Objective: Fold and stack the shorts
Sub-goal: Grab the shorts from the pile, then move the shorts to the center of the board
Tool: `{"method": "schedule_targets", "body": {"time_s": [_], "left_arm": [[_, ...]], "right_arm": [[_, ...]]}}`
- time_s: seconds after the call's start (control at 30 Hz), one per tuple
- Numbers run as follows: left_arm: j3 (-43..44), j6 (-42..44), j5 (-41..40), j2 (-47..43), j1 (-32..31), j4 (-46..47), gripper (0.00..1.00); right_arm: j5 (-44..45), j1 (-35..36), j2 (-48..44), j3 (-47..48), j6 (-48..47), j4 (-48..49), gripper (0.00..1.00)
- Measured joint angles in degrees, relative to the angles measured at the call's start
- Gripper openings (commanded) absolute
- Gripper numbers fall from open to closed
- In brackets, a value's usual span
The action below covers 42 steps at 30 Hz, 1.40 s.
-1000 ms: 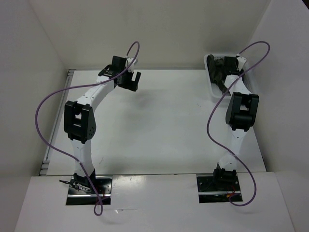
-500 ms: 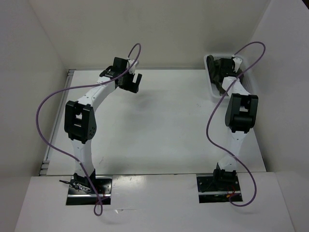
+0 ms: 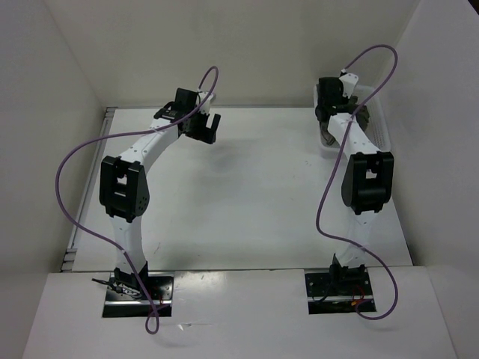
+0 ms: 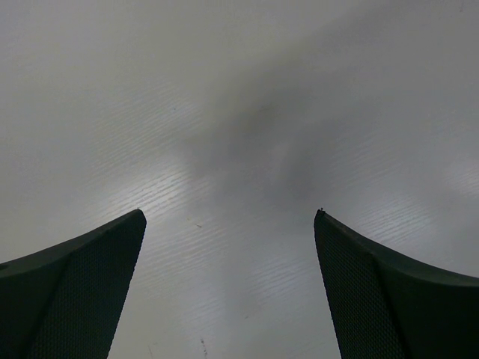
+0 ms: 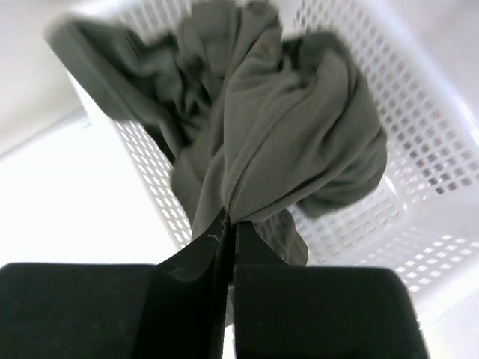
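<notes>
shorts (image 5: 284, 142): one bunched mass of soft, matte olive-green cloth is seen, creased into deep rounded folds. It is pinched at a fold and held in front of the basket's mesh wall. In the top view dark cloth (image 3: 327, 136) is seen on both sides of the wrist, at the basket's left side and in its middle. Contact with the basket cannot be told.
right gripper (image 5: 228, 224): the flat black jaws are pressed together, with a ridge of the shorts clamped between their tips. It is placed at the far right corner of the bench (image 3: 327, 112).
basket (image 5: 441, 149): white plastic, with walls pierced by a grid of small rectangular holes. It is set at the far right of the bench (image 3: 380, 127).
left gripper (image 4: 230, 217): two dark, finely textured, wedge-shaped jaws are spread wide with nothing between them. It is held above the bench's far left part (image 3: 206, 127).
bench (image 3: 254, 194): flat, white and faintly ribbed.
cables (image 3: 75, 202): thin purple loops are carried along both arms.
</notes>
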Motion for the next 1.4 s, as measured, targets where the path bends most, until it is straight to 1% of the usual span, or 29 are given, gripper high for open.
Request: {"method": "schedule_targets", "body": {"time_s": [0.23,0.4,0.5,0.6,0.67,0.8,0.9,0.97,1.07,1.1,1.17,1.2,1.23,1.27,1.3,1.37,1.4], "left_arm": [[0.9,0.0,0.8,0.0,0.0,0.2,1.0],[2.8,0.0,2.1,-0.4,0.0,0.7,1.0],[3.1,0.0,2.8,-1.6,0.0,0.7,1.0],[3.5,0.0,3.2,-3.1,0.1,0.7,1.0],[3.7,0.0,3.5,-4.3,0.5,0.7,1.0],[3.7,0.0,2.9,-8.4,2.9,0.7,1.0],[2.4,0.0,0.7,-13.4,6.2,1.2,1.0],[-0.6,0.0,-1.9,-18.3,8.7,2.4,1.0],[-6.2,0.0,-6.5,-26.3,12.5,3.7,1.0],[-8.3,0.0,-7.9,-28.6,13.2,4.4,1.0],[-12.6,0.0,-10.5,-33.4,14.0,4.9,1.0],[-14.8,0.0,-11.3,-35.3,14.0,5.2,1.0],[-17.0,0.0,-12.1,-37.1,14.0,5.4,1.0],[-19.2,0.0,-12.5,-38.7,14.0,5.4,1.0],[-21.6,0.0,-12.7,-40.2,14.0,5.1,1.0],[-25.4,0.0,-12.7,-42.1,14.0,4.6,1.0],[-26.8,0.0,-12.7,-42.6,14.0,3.9,1.0]], "right_arm": [[6.0,2.6,-3.5,6.3,0.6,-1.0,0.0],[7.2,3.1,-7.6,10.8,-4.1,0.7,0.0],[3.6,4.0,-9.0,17.4,-9.0,2.4,0.0],[-0.8,7.7,-9.5,25.8,-14.2,3.5,0.0],[-4.5,12.3,-9.5,31.8,-17.5,4.0,0.0],[-12.1,24.9,-9.3,42.5,-21.6,3.6,0.0],[-19.6,32.7,-8.2,48.4,-20.7,1.9,0.0],[-24.8,34.9,-6.6,52.3,-18.4,-0.3,0.0],[-29.3,34.4,-5.7,51.0,-14.5,-2.6,0.0],[-30.1,34.0,-5.6,48.8,-13.5,-2.8,0.0],[-31.7,32.8,-6.2,40.7,-11.8,-2.4,0.0],[-32.7,32.1,-6.4,35.7,-11.0,-2.2,0.06],[-33.6,31.2,-6.3,31.1,-10.5,-2.5,0.28],[-34.3,30.4,-5.9,26.5,-9.5,-2.8,0.61],[-35.1,29.4,-5.3,21.9,-8.8,-3.3,0.8],[-36.0,27.4,-4.1,14.5,-8.1,-4.3,0.84],[-36.0,26.3,-3.8,10.6,-7.7,-4.9,0.9]]}}
